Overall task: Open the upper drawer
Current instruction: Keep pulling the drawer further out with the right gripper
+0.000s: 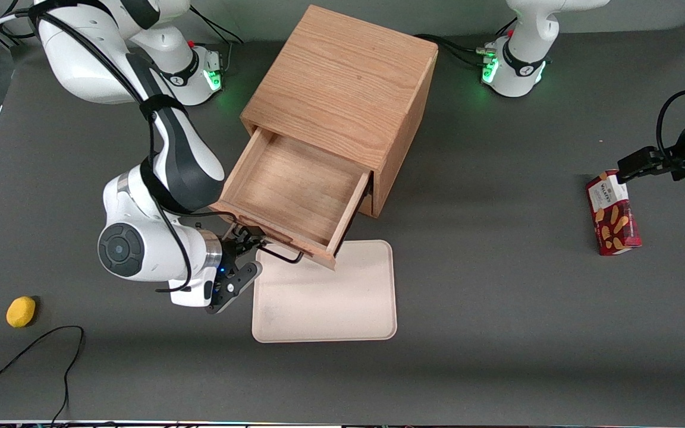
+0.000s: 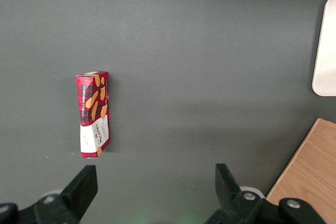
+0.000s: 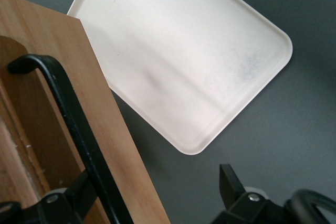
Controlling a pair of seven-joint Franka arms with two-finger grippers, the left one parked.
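Tray (image 1: 324, 309) sits nearest the camera, lower centre of frame. Just above it, gripper (image 1: 246, 257) is at the handle (image 1: 280, 254), jaws apart w/ the black bar between them, not clamped. Upper drawer (image 1: 295, 199), frame centre, is pulled well out of cabinet (image 1: 342, 77); box empty. Task looks nearly done; drawer still being pulled further open.

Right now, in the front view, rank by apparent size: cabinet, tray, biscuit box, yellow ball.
1. Cabinet
2. Tray
3. Biscuit box
4. Yellow ball
The pincer is at the open upper drawer's handle.
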